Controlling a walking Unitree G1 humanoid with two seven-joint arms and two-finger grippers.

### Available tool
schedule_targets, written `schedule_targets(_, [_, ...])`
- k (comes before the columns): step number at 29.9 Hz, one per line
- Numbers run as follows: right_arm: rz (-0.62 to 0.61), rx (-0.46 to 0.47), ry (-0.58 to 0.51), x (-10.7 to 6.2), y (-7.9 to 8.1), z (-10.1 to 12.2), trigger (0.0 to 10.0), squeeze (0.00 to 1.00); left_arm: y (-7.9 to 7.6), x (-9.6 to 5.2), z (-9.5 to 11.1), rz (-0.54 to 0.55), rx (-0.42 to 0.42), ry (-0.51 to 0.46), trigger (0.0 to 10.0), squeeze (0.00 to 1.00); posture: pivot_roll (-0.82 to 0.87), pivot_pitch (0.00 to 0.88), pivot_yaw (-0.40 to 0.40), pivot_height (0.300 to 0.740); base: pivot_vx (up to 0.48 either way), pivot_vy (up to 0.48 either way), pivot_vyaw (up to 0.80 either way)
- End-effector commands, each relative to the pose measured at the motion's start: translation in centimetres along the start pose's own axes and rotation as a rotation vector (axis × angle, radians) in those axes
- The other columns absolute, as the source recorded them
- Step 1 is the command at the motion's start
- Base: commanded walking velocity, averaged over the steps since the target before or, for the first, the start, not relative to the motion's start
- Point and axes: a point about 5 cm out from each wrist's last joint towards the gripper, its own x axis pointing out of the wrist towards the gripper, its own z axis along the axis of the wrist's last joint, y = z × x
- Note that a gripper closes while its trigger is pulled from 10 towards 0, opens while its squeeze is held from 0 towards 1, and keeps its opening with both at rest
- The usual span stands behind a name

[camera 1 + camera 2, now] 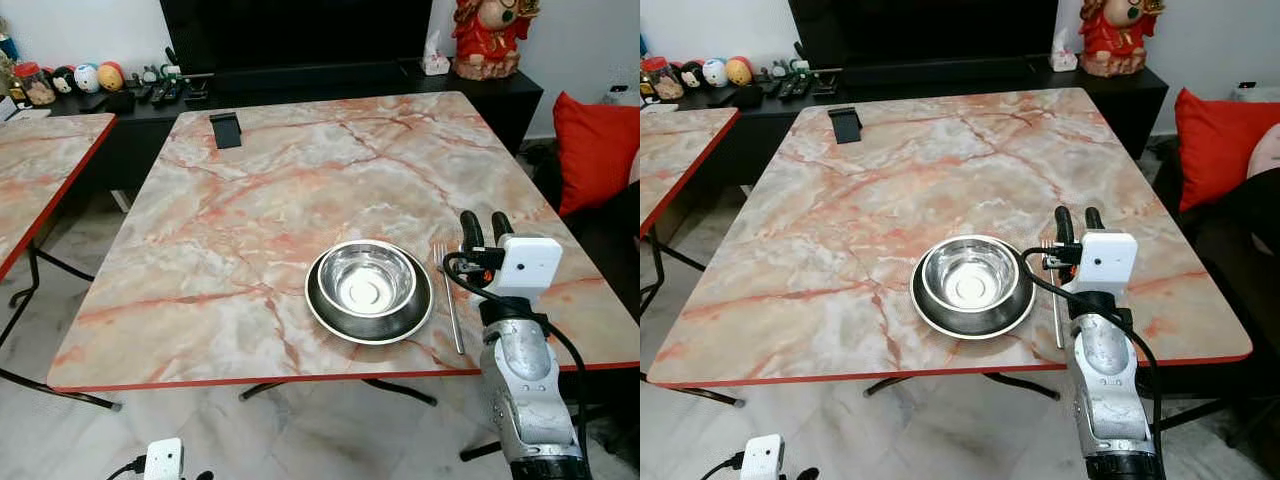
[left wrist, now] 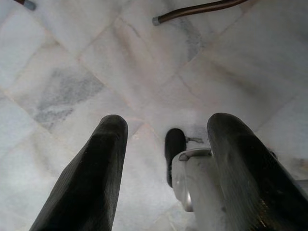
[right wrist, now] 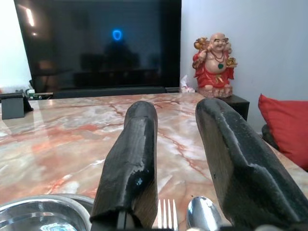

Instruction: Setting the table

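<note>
**Bowl, plate and cutlery near the front edge of the counter**

A steel bowl (image 1: 366, 279) sits inside a dark plate (image 1: 369, 296) with a pale rim, on the marble-patterned counter (image 1: 250, 200), close to its red front edge. Just to the right of the plate lies a fork (image 1: 449, 297), parallel to the side edge; in the right wrist view a spoon (image 3: 202, 213) lies just beside the fork, though both are cut off by the frame there. In the head views the spoon is hidden behind the arm.

The right end effector (image 1: 485, 231) hovers above the cutlery, fingers pointing to the far side — they are parted with a clear gap, and nothing is between them. The left end effector (image 2: 166, 159) hangs low over the tiled floor (image 2: 96, 57), its fingers spread wide and empty.

The middle and far part of the counter is bare, except a small black stand (image 1: 226, 129) near the far edge. A second counter (image 1: 35, 170) stands at the left, well apart. Behind are a dark screen (image 3: 96, 43), a red figurine (image 3: 213, 66) and, at the right, a red cushion (image 1: 597, 150), partly cut off.
</note>
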Motion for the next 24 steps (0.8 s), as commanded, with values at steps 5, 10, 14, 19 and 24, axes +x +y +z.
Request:
schedule_targets(5, [0.015,-0.002,-0.013,0.91,0.26,0.43,10.0,0.00,-0.01,-0.04,-0.25,0.016,-0.032,0.004,10.0,0.00,-0.11,0.000,0.033,0.740,0.000,0.263,0.00])
schedule_targets(10, [0.021,-0.005,-0.014,0.89,0.40,0.43,10.0,0.00,-0.10,-0.06,-0.39,0.015,-0.035,0.008,10.0,0.00,-0.11,0.000,0.031,0.740,0.000,0.328,0.00])
schedule_targets(14, [0.021,-0.006,-0.015,0.91,0.43,0.45,10.0,0.00,-0.09,-0.08,-0.47,0.014,-0.033,0.011,10.0,0.00,-0.11,0.000,0.033,0.740,0.000,0.345,0.00])
schedule_targets(19, [0.020,-0.005,-0.020,0.99,0.51,0.56,10.0,0.00,0.01,-0.10,-0.47,0.013,-0.031,0.010,10.0,0.00,-0.11,0.000,0.038,0.740,0.000,0.349,0.00])
schedule_targets(24, [0.019,-0.003,-0.023,1.05,0.63,0.64,10.0,0.00,0.13,-0.11,-0.41,0.013,-0.029,0.009,10.0,0.00,-0.11,0.000,0.043,0.740,0.000,0.351,0.00])
